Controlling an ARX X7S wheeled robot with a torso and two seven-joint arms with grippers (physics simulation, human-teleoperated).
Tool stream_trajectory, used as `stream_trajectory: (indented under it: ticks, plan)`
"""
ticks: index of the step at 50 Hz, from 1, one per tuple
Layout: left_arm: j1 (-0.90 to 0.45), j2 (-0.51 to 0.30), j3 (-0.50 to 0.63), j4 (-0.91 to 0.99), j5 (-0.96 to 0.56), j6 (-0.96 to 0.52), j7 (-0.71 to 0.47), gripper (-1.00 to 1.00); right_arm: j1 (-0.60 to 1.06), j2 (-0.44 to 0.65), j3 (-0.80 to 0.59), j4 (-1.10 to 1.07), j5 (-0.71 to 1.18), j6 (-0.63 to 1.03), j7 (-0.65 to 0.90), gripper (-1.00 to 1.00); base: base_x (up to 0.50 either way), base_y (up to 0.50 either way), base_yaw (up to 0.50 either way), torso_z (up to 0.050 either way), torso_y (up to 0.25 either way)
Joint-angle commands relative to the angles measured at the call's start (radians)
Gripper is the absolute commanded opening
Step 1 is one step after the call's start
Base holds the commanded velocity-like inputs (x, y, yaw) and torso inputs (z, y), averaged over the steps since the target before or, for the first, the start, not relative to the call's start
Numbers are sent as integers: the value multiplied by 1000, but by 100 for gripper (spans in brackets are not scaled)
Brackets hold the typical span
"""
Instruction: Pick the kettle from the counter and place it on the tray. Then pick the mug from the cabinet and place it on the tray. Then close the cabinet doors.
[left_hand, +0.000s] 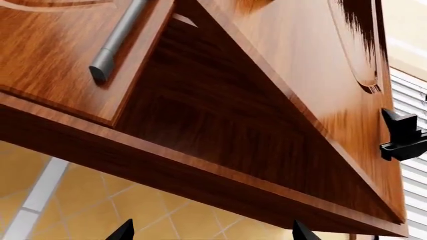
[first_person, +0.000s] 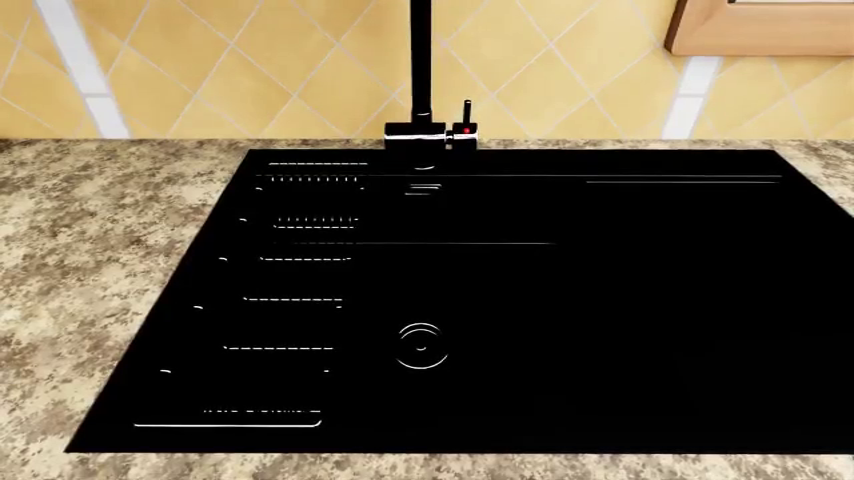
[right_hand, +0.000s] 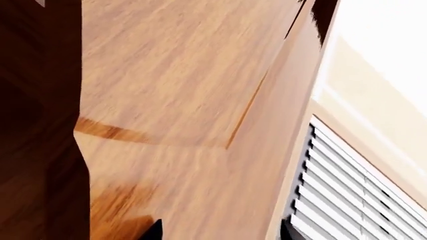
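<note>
Two wood-grained cabinet doors (left_hand: 200, 100) hang above speckled granite counter (first_person: 80, 260).

Left gripper (left_hand: 212, 234) fingers spread apart, right gripper (right_hand: 220, 231) fingers likewise parted, nothing held between either pair

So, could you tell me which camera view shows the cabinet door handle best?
The left wrist view: the grey bar handle lies in plain sight on a wooden cabinet door, its rounded end facing the camera. The right wrist view shows only wood panels, with no handle. The head view shows just a cabinet corner above the sink.
</note>
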Motion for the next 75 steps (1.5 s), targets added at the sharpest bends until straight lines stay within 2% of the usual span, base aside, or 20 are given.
stream_trajectory:
  ticks: [1, 16, 30, 35, 41, 52, 58, 69, 75]
  plan:
    - [31, -13, -8, -4, 9, 27, -1, 100, -94, -40, 71, 81, 553, -17, -106, 100, 12, 3, 3, 0, 0]
    - [50, -13, -17, -11, 11, 36, 1, 100, -13, -69, 307, 73, 777, -14, -55, 100, 4, 3, 4, 0, 0]
    - [59, -8, -25, -14, 10, 34, 3, 100, -2, -87, 337, -18, 865, 1, -29, 100, 0, 2, 3, 0, 0]
    - [69, -7, -27, -17, 14, 40, 4, 100, -20, -90, 276, -37, 834, 5, -36, 100, 0, 0, 0, 0, 0]
    - [86, -7, -29, -22, 20, 52, 7, 100, -50, -89, 138, -42, 732, 10, -56, 100, 2, 3, 4, 0, 0]
    - [103, 5, -30, -31, 26, 56, 15, 100, -84, -110, -46, 46, 603, -37, -99, 100, 3, 3, 3, 0, 0]
    - [134, -8, -36, -35, 35, 86, 14, 100, -74, -115, -175, 71, 617, -87, -89, 100, 4, 1, 1, 0, 0]
    - [192, -27, -40, -42, 54, 140, 11, 100, -23, -116, -518, 151, 753, -241, -42, 100, 4, 1, 1, 0, 0]
    - [221, -31, -40, -48, 68, 164, 11, 100, -55, -116, -576, 179, 707, -224, -27, 100, 4, 0, 0, 0, 0]
